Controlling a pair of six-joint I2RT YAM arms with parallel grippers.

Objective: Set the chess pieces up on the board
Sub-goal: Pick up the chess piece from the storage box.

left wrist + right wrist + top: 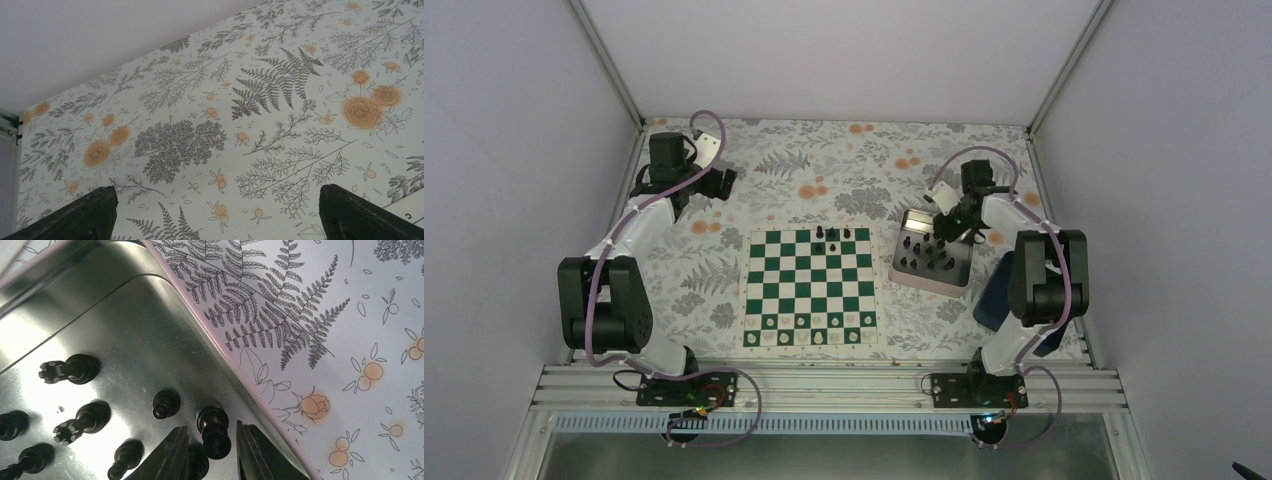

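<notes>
From above there are two arms, one board (809,288) and one silvery tray (929,284). Three black chess pieces (834,235) stand on the board's far row, left of the right gripper (944,228), which hangs over the tray. White pieces (809,338) line the near rows. The left gripper (716,182) hovers over the floral tablecloth (824,160), with the board off to its right. Pale walls enclose the table.

On the left wrist, the gripper (216,212) spreads wide and holds nothing. Cloth and bare wall lie ahead.

On the right wrist, about eight glossy black men sit in the tray (150,330). The gripper (212,440) stands narrowly parted around one round-headed black piece (214,432), with a sliver of tray showing beside it.
</notes>
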